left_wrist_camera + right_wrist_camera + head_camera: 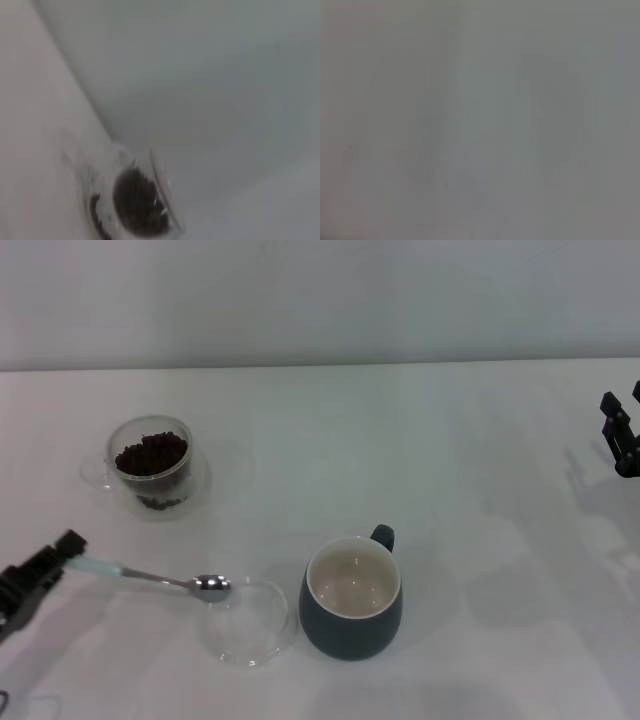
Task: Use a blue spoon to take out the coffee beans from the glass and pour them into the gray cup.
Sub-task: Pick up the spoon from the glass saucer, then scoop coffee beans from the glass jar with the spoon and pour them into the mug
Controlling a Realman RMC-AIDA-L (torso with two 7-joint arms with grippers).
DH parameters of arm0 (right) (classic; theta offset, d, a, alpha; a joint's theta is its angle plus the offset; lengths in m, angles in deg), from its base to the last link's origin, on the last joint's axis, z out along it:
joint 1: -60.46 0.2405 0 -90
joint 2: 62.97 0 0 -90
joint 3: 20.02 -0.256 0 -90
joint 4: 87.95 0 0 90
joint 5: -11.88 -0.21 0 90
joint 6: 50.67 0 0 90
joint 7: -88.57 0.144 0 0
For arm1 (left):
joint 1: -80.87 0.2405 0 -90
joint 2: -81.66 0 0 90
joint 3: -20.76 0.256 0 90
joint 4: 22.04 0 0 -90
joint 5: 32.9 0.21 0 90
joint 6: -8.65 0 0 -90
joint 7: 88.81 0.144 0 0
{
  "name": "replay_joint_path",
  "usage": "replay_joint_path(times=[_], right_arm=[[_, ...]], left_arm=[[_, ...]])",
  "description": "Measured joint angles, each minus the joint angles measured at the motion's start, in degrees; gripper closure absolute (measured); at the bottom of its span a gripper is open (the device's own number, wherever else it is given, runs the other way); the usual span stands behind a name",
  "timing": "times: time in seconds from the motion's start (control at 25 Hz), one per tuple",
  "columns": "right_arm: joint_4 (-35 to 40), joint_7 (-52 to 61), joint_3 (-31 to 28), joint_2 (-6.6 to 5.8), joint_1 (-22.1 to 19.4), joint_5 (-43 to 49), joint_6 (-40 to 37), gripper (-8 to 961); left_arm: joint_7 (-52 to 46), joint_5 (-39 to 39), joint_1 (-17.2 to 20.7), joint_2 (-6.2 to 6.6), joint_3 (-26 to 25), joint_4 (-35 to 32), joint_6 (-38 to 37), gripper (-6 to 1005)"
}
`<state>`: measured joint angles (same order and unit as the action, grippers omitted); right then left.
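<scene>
Coffee beans [151, 454] fill the glass [152, 478], which stands upright on the white worktop [420, 440] at the far left of the head view, its thin clear handle pointing toward the worktop's left edge; a few beans show lower down through the double wall. The left wrist view catches the same glass [132, 200] blurred, with the beans [135, 207] a dark mass inside, and none of that arm's own fingers.

Near the front left, the left end effector [45, 570] is closed on the tip of the blue spoon [150, 578]. Much of the arm behind it is cut off by the picture's edge. The pale handle runs from the fingers toward the centre, and the shiny bowl lies at the rim of a shallow clear dish [248, 625], whose outline is faint against the white surface; whether the bowl touches the rim cannot be told. The bowl of the spoon looks bare of beans.

Just beside the dish, on its right, stands the gray cup [351, 610], upright, cream inside, with its loop handle turned to the far side.

The right end effector [622, 435] hangs at the far right edge, partly cut off, well apart from everything; I cannot tell how its fingers stand. The right wrist view shows only a featureless grey blur.
</scene>
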<state>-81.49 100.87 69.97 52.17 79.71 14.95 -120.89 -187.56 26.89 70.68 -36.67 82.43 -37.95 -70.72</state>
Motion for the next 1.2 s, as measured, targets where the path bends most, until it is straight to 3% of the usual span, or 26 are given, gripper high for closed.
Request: replay_joint_path(times=[0.2,0.4,0.72,0.88,1.2], right_arm=[[-0.2,0.0,0.0,0.0,0.1,0.0,0.5,567],[0.0,-0.3,0.0,0.02,0.7,0.0,1.7,567],[0.2,-1.1,0.1,0.09,1.2,0.1,3.2,566],[0.3,-1.4,0.1,0.11,1.5,0.1,3.6,566],[1.1,-1.4,0.4,0.18,1.7,0.1,3.7,566]], left_arm=[[0.6,-0.1,1.8,1.22,-0.1,-6.2,-0.5,862],[0.8,-0.4,1.9,3.63,-1.6,-8.8,-0.5,862],[-0.3,0.0,-1.3,9.15,-2.8,-10.1,-0.6,862],[-1.3,1.0,-3.6,11.27,-2.8,-10.4,-0.3,862],[-7.2,8.1,-10.2,17.19,-2.9,-10.4,5.6,863]])
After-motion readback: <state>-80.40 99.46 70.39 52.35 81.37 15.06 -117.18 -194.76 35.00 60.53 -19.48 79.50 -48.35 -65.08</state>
